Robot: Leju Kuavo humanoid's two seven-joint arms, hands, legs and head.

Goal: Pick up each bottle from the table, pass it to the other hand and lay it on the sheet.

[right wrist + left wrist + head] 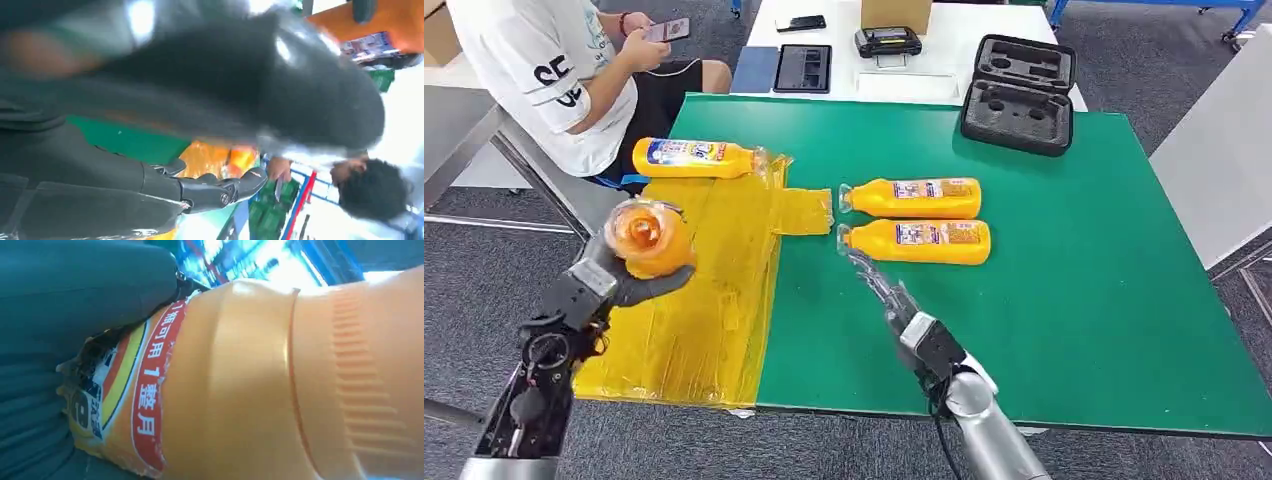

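Note:
My left hand (599,285) grips an orange bottle (649,238) and holds it raised, its end toward me, over the left edge of the yellow sheet (724,300). Seen close in the left wrist view, that bottle (240,390) with its red and blue label lies against my left hand (60,315). A second bottle (694,158) lies on the sheet's far end. On the green table (1074,300), two more bottles (914,197) (919,241) lie side by side. My right hand (886,295) is open and empty, its fingers stretched toward the nearer bottle's cap. The right wrist view is blurred, with my right hand (215,192) holding nothing.
A person (554,70) sits at the far left corner with a phone. An open black foam case (1019,95) rests on the table's far edge. Behind it, a white table carries a tablet (802,68) and a black device (887,42). A grey surface (1224,160) stands to the right.

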